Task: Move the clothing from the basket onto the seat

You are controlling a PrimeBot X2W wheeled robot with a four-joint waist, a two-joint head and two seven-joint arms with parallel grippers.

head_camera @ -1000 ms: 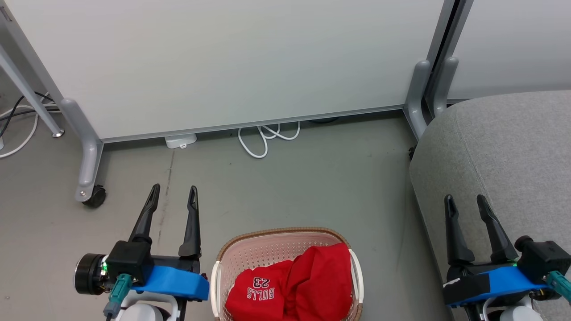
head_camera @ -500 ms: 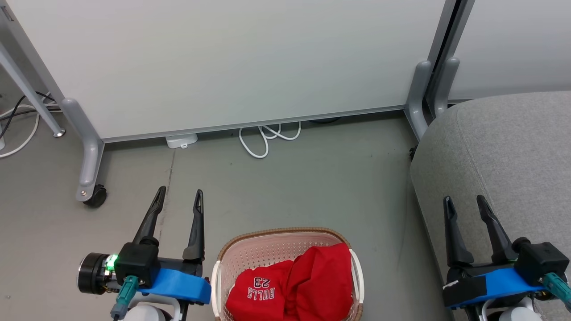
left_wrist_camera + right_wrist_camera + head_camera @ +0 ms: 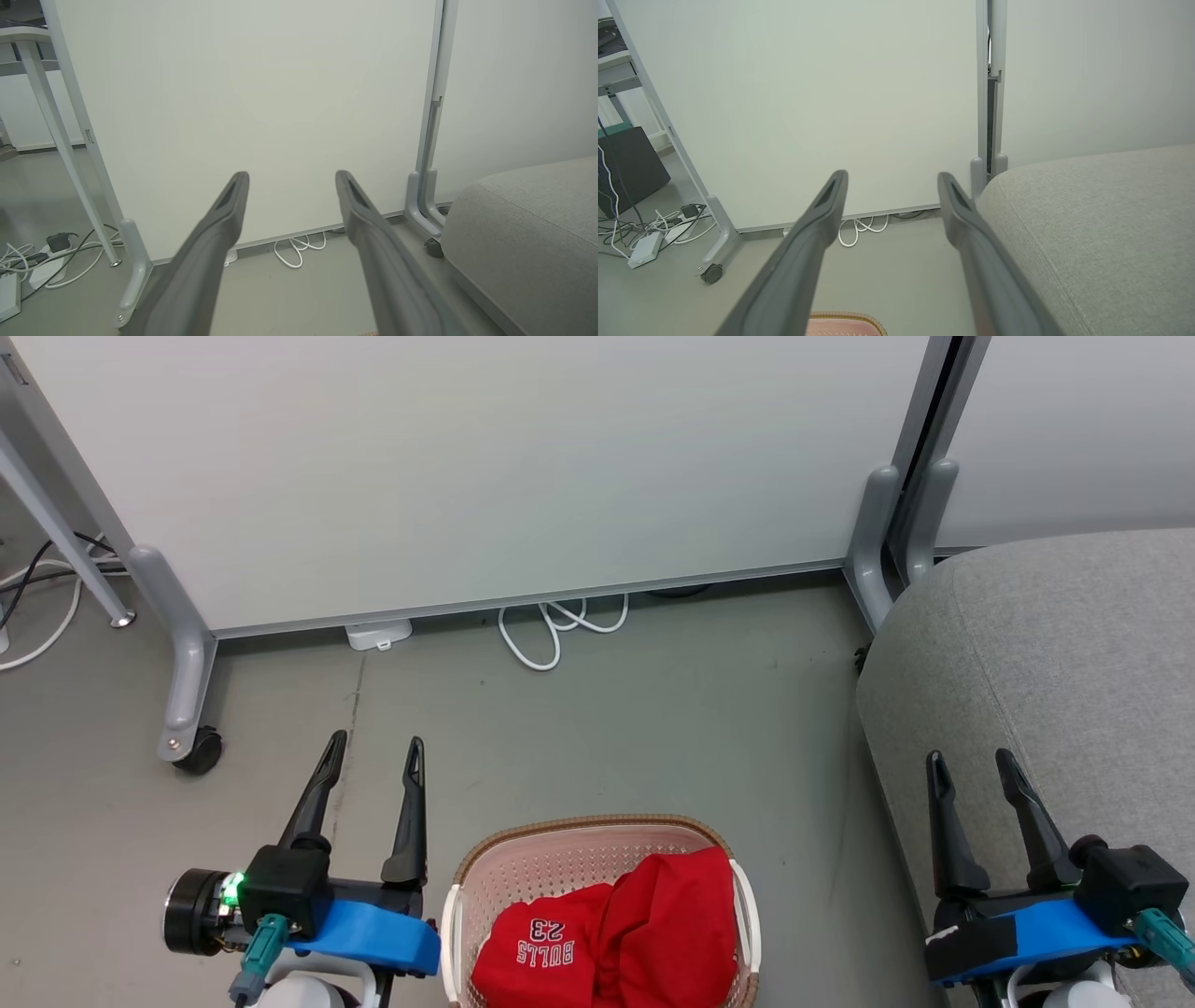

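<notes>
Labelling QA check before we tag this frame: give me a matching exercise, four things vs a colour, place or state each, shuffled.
Things:
1. clothing
2. basket
3. seat
4. left gripper

Descriptions:
A. open, holding nothing
B. cream, with a brown rim
C. red, heaped in the basket
D. grey, at the far right

Pairs: 1-C, 2-B, 3-D, 4-A
</notes>
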